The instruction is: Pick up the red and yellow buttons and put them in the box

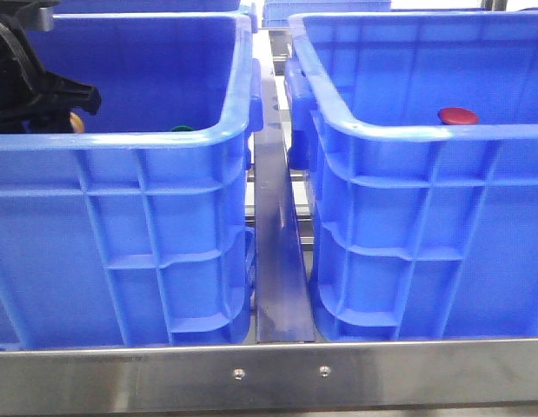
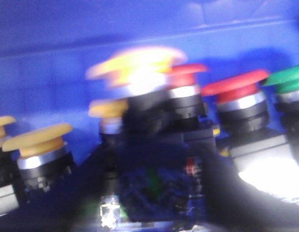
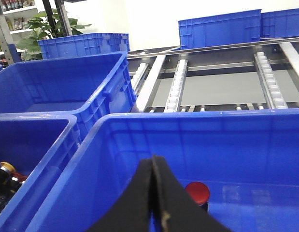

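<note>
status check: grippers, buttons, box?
Left gripper down in left crate, state unclear. Right gripper shut, empty. One red button in right crate.

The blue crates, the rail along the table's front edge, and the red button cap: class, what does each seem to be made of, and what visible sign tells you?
Blue crates: moulded plastic, going by the uniform colour, ribbed walls and rounded glossy rim. Front rail: likely brushed steel or aluminium; grey, soft reflections, two screw heads. Red button cap: probably smooth plastic, evenly red with a slight sheen, though too small to be sure.
</note>
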